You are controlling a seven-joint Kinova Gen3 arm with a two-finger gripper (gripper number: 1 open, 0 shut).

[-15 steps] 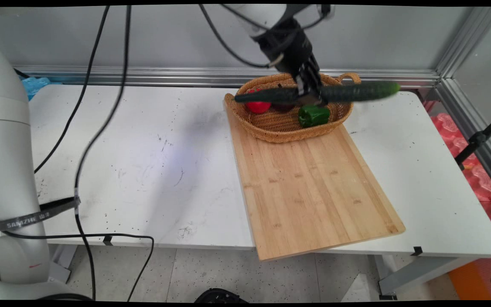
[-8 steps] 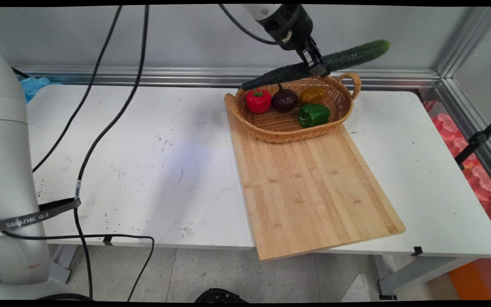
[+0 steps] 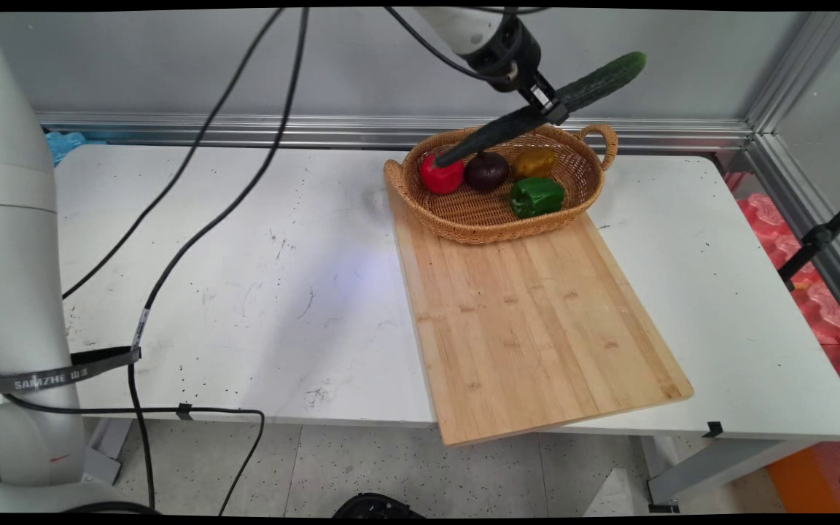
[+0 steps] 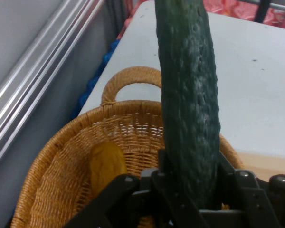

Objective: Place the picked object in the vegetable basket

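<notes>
One black two-finger gripper [image 3: 547, 109] hangs above the far rim of a wicker basket [image 3: 580, 191], its fingers pinched on the middle of a long dark green cucumber [image 3: 599, 76]. The cucumber is held in the air at a slant, its far end raised toward the wall and its near end dipping over the basket just above a red pepper [image 3: 440, 177]. In the hand view the cucumber [image 4: 190, 109] runs up from between the fingers, over the basket's handle [image 4: 130, 78].

Inside the basket, besides the red pepper, lie a dark purple round vegetable [image 3: 486, 171], a yellow pepper [image 3: 534, 162] and a green pepper [image 3: 537, 197]. The basket sits on the far end of a large pale wooden cutting board [image 3: 529, 321], which lies on a white table [image 3: 245, 277] with its near edge overhanging the table's front.

The tabletop is scuffed and speckled with dark marks. Behind it is a plain grey wall [image 3: 318, 65] with an aluminium rail [image 3: 245, 130] along its foot. Black cables [image 3: 194, 146] hang down across the left of the table. Red packaging [image 3: 814, 292] lies on the floor to the right, and speckled floor tiles [image 3: 362, 467] show below the table.
</notes>
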